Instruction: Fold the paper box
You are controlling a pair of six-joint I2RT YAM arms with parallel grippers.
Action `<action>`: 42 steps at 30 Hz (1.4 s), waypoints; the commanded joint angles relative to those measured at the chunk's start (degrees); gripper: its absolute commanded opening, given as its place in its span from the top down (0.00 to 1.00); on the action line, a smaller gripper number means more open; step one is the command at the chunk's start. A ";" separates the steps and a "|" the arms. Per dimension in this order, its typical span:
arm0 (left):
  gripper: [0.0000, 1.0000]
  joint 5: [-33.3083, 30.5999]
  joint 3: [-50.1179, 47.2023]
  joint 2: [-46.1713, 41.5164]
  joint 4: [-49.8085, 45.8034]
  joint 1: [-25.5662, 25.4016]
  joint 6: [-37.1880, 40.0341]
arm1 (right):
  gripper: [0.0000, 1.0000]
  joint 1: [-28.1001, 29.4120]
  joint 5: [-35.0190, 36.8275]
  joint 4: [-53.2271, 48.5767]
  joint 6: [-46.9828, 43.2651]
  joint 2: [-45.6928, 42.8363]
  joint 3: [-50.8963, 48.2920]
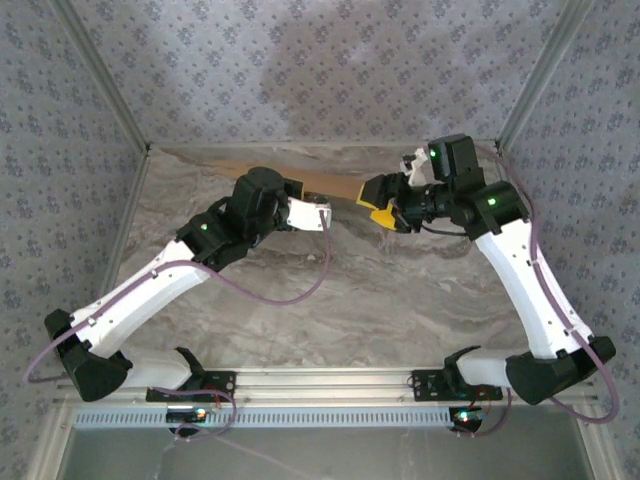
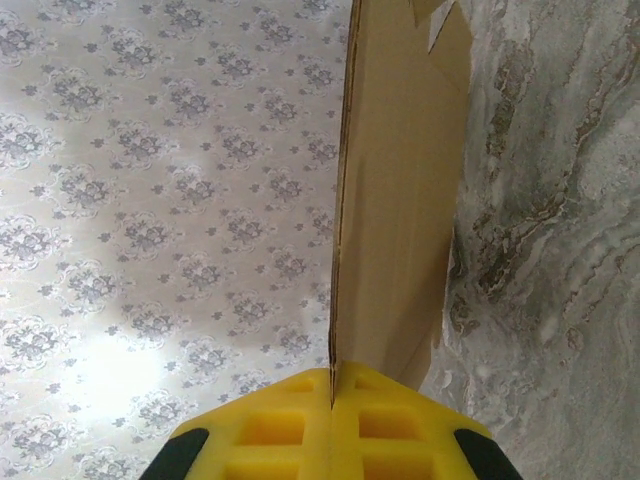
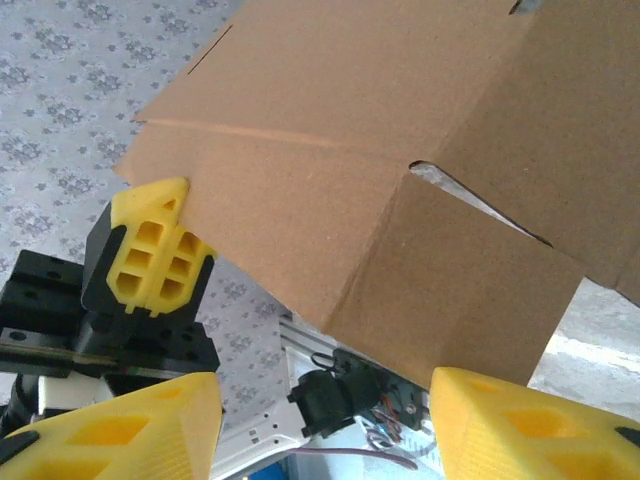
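Observation:
The paper box (image 1: 300, 172) is a tan cardboard sheet held up on edge at the back of the table. In the left wrist view its panel (image 2: 400, 180) runs straight away from my left gripper (image 2: 332, 400), whose yellow fingers are shut on the panel's edge. From the right wrist I see those same fingers (image 3: 150, 250) pinching the box's (image 3: 330, 130) left corner. My right gripper (image 3: 325, 400) is open below a hanging flap (image 3: 460, 290). The flap's lower corner comes close to the right finger (image 3: 530, 425), and nothing is clamped. From above, the right gripper (image 1: 378, 203) sits at the box's right end.
Patterned walls (image 1: 320, 70) close in the back and sides, with metal frame posts (image 1: 100, 75) at the corners. The marble tabletop (image 1: 380, 290) stretches in front of the box. A metal rail (image 1: 330, 380) with both arm bases runs along the near edge.

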 commanded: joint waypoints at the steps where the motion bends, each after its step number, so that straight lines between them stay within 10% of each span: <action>1: 1.00 -0.16 1.16 -1.71 1.48 -0.89 -2.17 | 0.40 0.35 -1.22 3.90 5.10 -2.23 -4.03; 24: 1.00 0.65 -5.82 -7.56 2.07 -7.33 -3.77 | 0.56 -1.88 -1.65 24.89 16.76 1.15 -10.93; 32: 1.00 5.45 -10.38 -11.35 4.09 -7.83 -2.69 | 0.47 -0.68 -3.82 27.02 16.64 4.25 -9.29; 42: 1.00 4.02 -12.12 -11.43 5.46 -7.99 -2.37 | 0.51 1.44 1.44 10.77 3.94 7.12 -1.50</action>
